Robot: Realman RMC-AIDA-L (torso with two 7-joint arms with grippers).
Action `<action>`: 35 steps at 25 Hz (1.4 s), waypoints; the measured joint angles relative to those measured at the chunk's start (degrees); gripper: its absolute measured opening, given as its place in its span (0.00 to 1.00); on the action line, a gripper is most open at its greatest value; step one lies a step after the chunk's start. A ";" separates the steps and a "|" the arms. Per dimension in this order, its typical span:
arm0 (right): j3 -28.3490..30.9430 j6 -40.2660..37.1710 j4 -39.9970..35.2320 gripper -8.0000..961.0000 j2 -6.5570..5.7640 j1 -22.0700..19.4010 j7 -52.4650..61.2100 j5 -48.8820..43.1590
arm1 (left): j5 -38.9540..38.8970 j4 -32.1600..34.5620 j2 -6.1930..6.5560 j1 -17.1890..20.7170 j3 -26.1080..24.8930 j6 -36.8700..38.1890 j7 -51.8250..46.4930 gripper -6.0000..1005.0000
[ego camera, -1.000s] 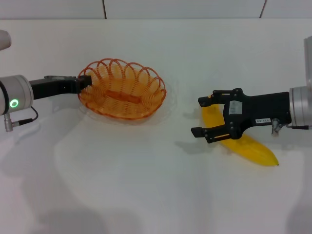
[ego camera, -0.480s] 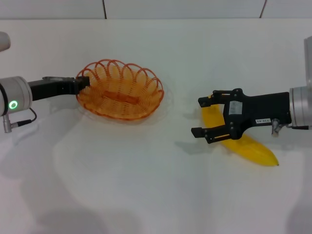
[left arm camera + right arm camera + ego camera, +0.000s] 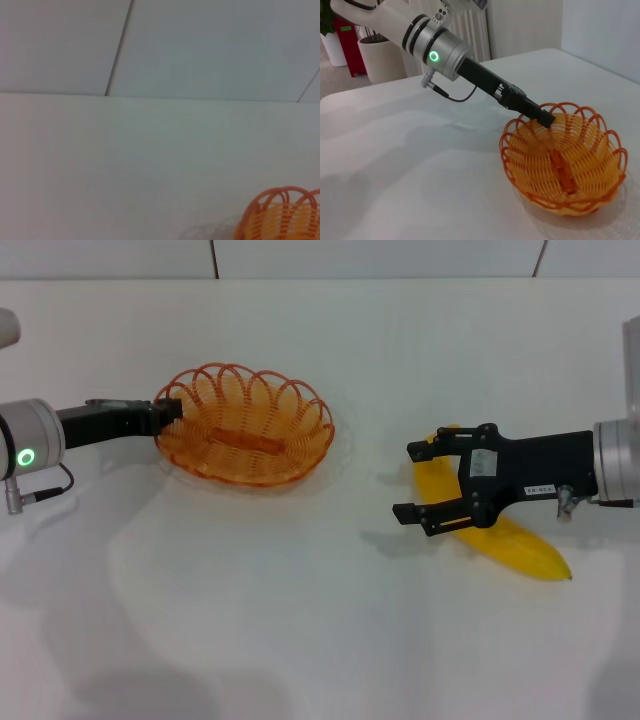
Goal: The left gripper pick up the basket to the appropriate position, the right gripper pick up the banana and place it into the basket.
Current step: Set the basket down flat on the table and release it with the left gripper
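The basket [image 3: 245,425] is gripped at its left rim by the left gripper [image 3: 168,412], whose jaws are clenched on one of the rim's wire loops; in the right wrist view the black claw [image 3: 545,118] is seen biting the rim of the basket [image 3: 563,159] at the side nearest the green-lit wrist. The basket is seen on the left half of the white table [image 3: 300,620], and whether it rests on the surface or is held just above it cannot be told. In the left wrist view only a corner of the basket's looped rim [image 3: 282,212] is shown against the table. The banana [image 3: 500,530] is lying flat on the right half of the table, well apart from the basket, with its dark tip toward the near right. The right gripper [image 3: 425,480] is positioned over the banana's stem end with its jaws spread wide, both fingers reaching across above the fruit, and nothing is grasped by them.
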 joint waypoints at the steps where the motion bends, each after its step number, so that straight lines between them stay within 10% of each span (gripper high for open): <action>1: 0.00 0.02 0.02 0.93 0.00 0.00 0.00 0.00 | 0.00 0.01 0.00 0.00 0.02 0.00 0.14 0.09; 17: -0.50 0.31 0.28 0.93 0.00 0.00 0.00 -0.06 | 0.00 0.26 -0.18 -0.05 0.08 0.24 1.62 0.13; 35: -0.79 0.46 0.27 0.93 0.09 0.00 0.00 -0.08 | -0.99 2.31 -0.18 0.83 0.18 0.42 7.30 0.57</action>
